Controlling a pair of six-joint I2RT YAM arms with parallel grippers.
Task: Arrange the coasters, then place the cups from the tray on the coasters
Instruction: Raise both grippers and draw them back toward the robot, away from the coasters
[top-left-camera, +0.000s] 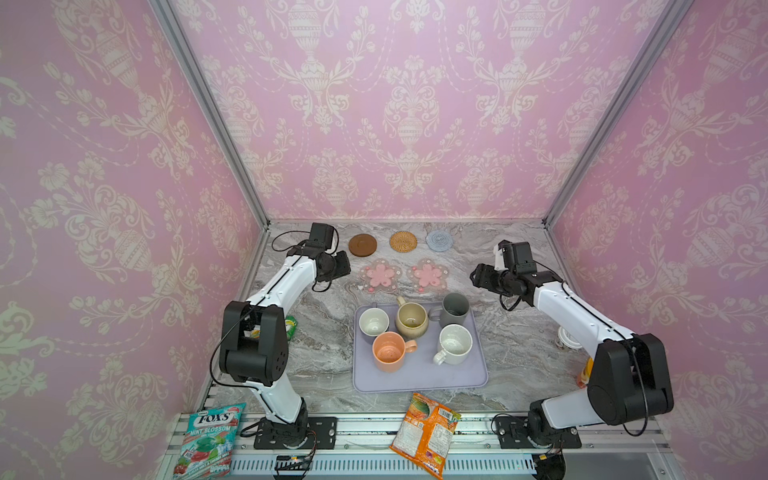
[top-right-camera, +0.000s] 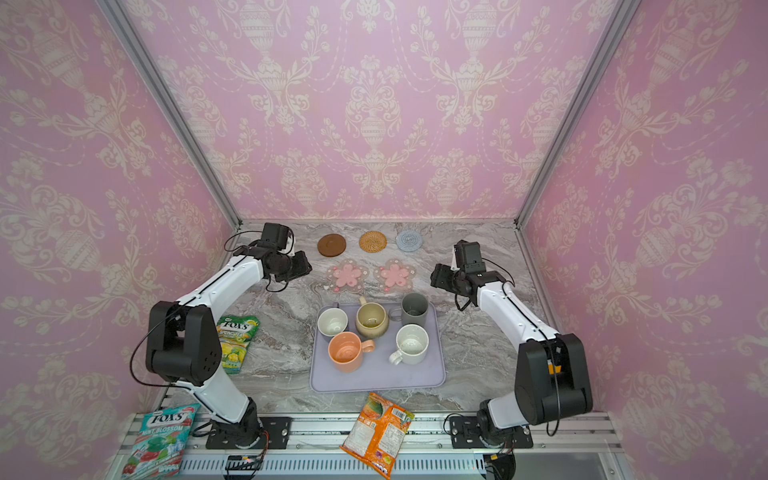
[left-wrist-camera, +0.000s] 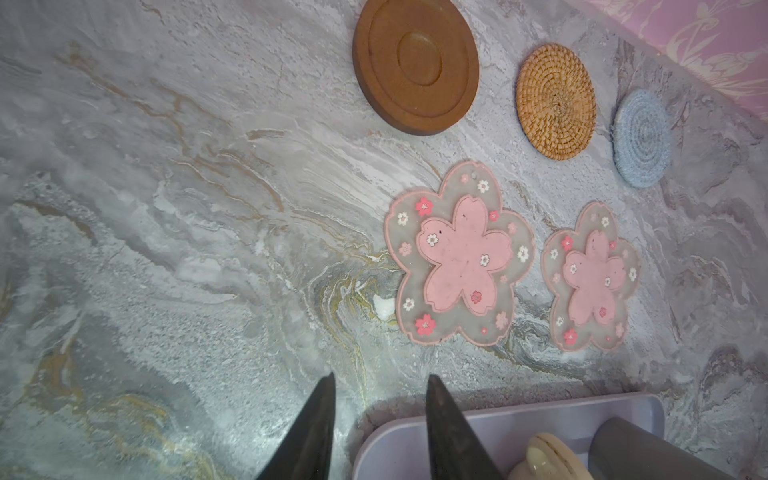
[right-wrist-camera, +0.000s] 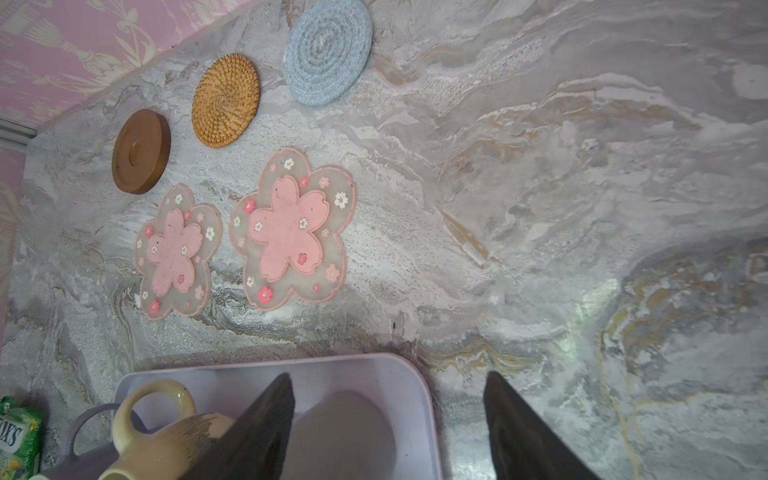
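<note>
Coasters first: wooden coaster (top-left-camera: 362, 244), rattan coaster (top-left-camera: 403, 241) and blue-grey coaster (top-left-camera: 439, 240) line the back of the bench (top-left-camera: 316, 332). Just in front lie a pink-flower coaster (top-left-camera: 379, 275) and a second pink-flower coaster (top-left-camera: 428, 274), side by side. Nearer me, the tray (top-left-camera: 419, 378) carries every cup: lavender cup (top-left-camera: 373, 323), beige-olive cup (top-left-camera: 411, 319) and dark grey cup (top-left-camera: 455, 309) along its far edge, peach cup (top-left-camera: 389, 351) and white cup (top-left-camera: 454, 344) closer. My left pincer (left-wrist-camera: 380, 378) hangs beside the flower coasters, jaws apart. My right pincer (right-wrist-camera: 388, 374) hovers by the tray's far corner, jaws wider apart.

Five coasters (right-wrist-camera: 291, 228) beyond tray (right-wrist-camera: 332, 368)
</note>
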